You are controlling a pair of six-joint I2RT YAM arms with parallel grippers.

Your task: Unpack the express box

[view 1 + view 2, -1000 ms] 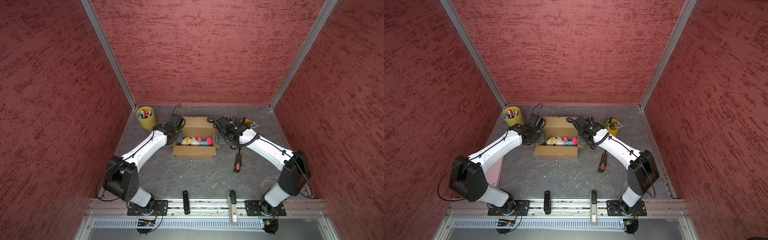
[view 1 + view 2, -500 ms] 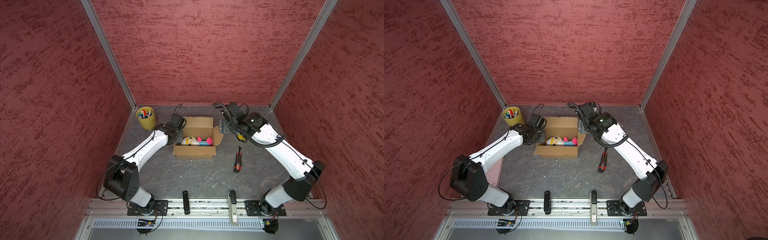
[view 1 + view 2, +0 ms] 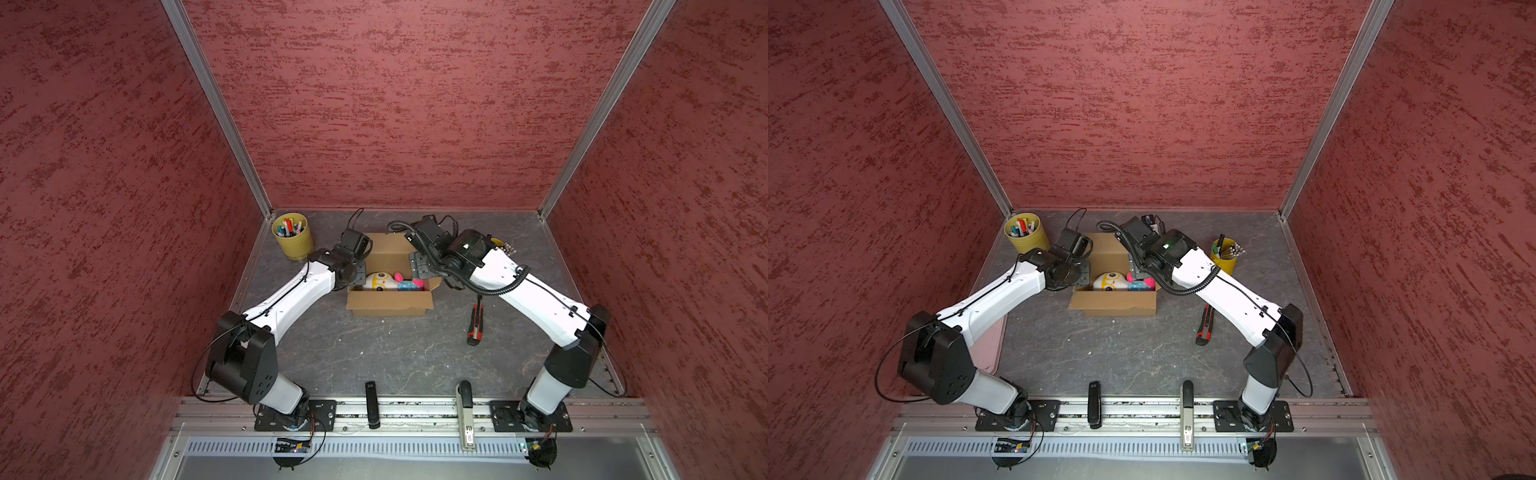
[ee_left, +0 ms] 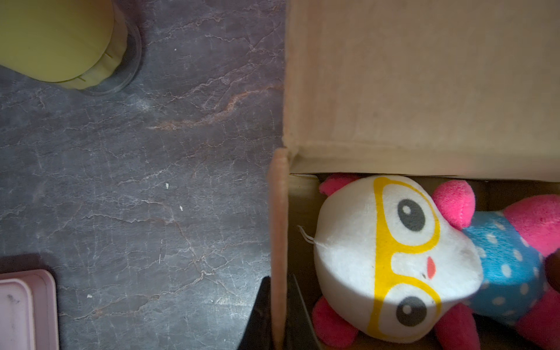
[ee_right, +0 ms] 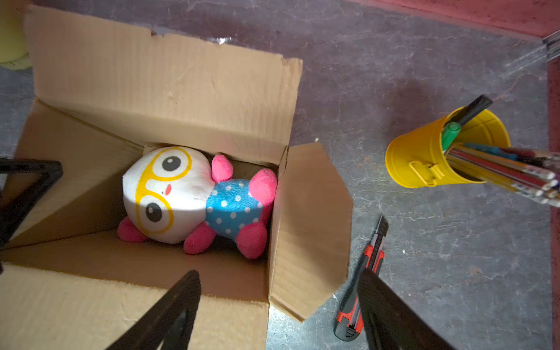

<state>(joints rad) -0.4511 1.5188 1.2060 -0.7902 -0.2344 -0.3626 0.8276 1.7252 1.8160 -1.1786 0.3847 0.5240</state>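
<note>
The express box (image 3: 388, 303) (image 3: 1113, 304) stands open mid-table, its flaps folded outward. A plush toy (image 5: 188, 197) (image 4: 394, 257) with a white face, yellow glasses, pink limbs and a blue dotted body lies inside. My left gripper (image 4: 278, 306) is shut on the box's left end flap (image 4: 278, 227), and the cardboard edge runs between its two black fingers. My right gripper (image 5: 278, 303) hangs open above the box's right end. One finger is over the front flap, the other over the table beside the right end flap (image 5: 312, 230). Nothing is held in it.
A red and black box cutter (image 3: 476, 324) (image 5: 363, 281) lies on the table right of the box. Yellow pen cups stand at the back left (image 3: 293, 235) and back right (image 3: 1225, 253). A pink tray (image 3: 994, 349) lies at the left edge. A stapler (image 3: 465, 415) rests on the front rail.
The right arm rose from the box's right edge, swung toward the back, then came back over the box's right end. Its jaws narrowed a little. The left arm stayed put.
</note>
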